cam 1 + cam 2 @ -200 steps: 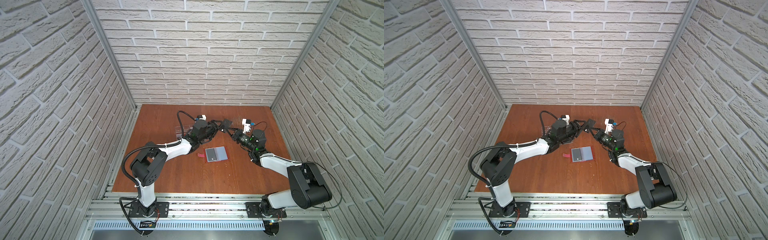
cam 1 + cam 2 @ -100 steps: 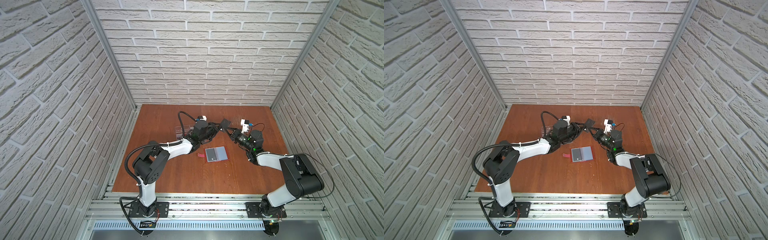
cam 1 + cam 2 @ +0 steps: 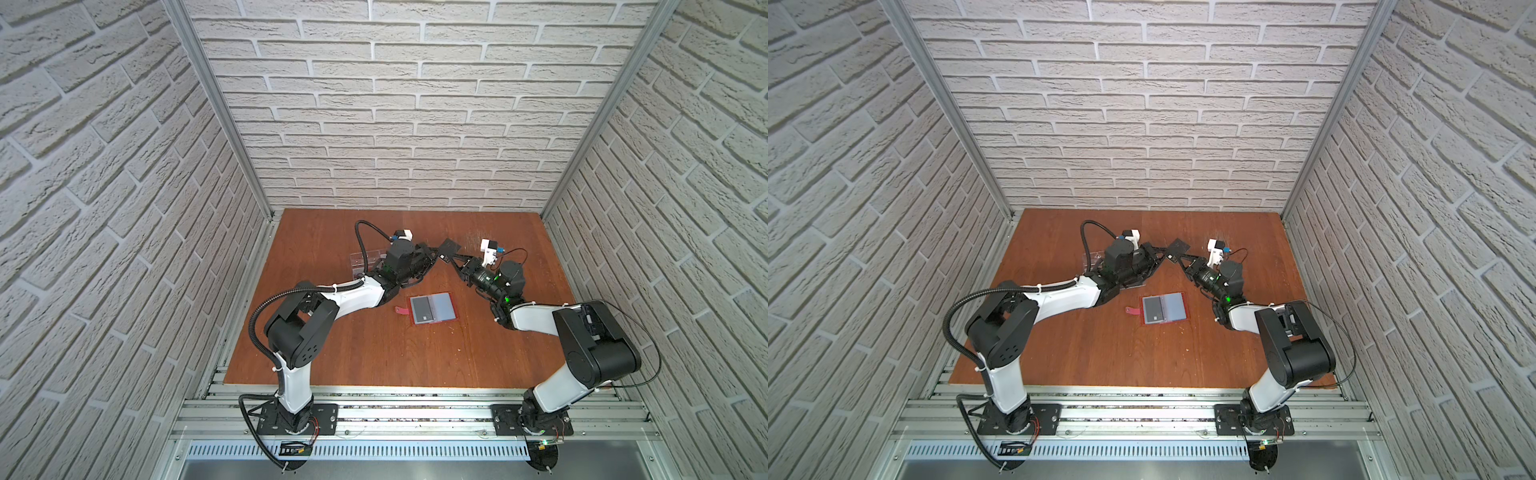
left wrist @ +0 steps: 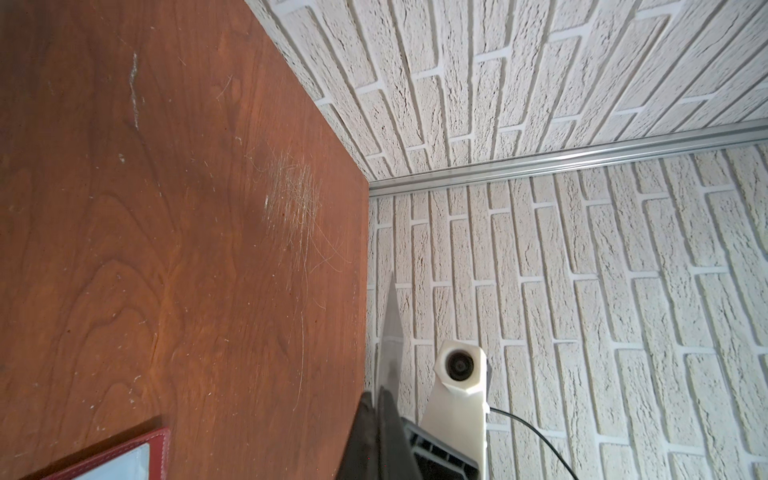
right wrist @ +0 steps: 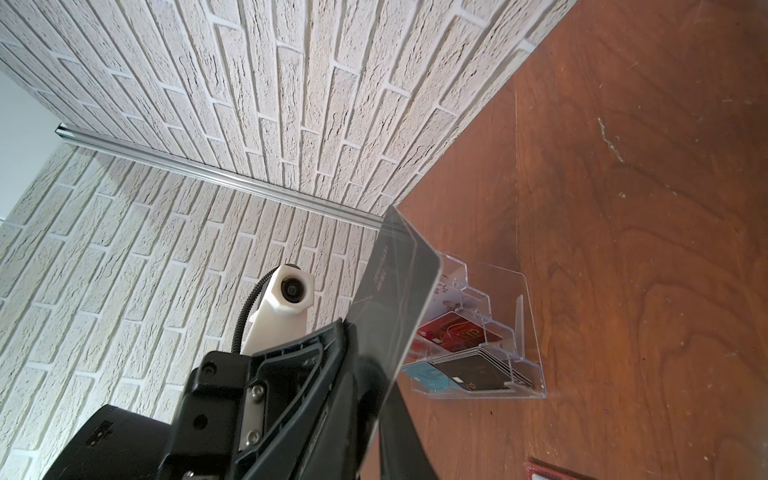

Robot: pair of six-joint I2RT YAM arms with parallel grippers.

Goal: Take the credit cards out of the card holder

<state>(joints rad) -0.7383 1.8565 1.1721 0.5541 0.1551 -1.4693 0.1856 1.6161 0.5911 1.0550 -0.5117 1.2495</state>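
The credit card [image 3: 450, 247] is gripped by the clenched left end effector [image 3: 437, 252]; the state of the adjacent right end effector [image 3: 452, 259] cannot be told.

Left pincer [image 5: 365, 359] grips a dark credit card [image 5: 399, 299], clear tray [image 5: 528, 328] behind it.

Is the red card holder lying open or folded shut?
Open: the card holder lies spread flat, both halves facing up side by side, strap tab sticking out sideways.
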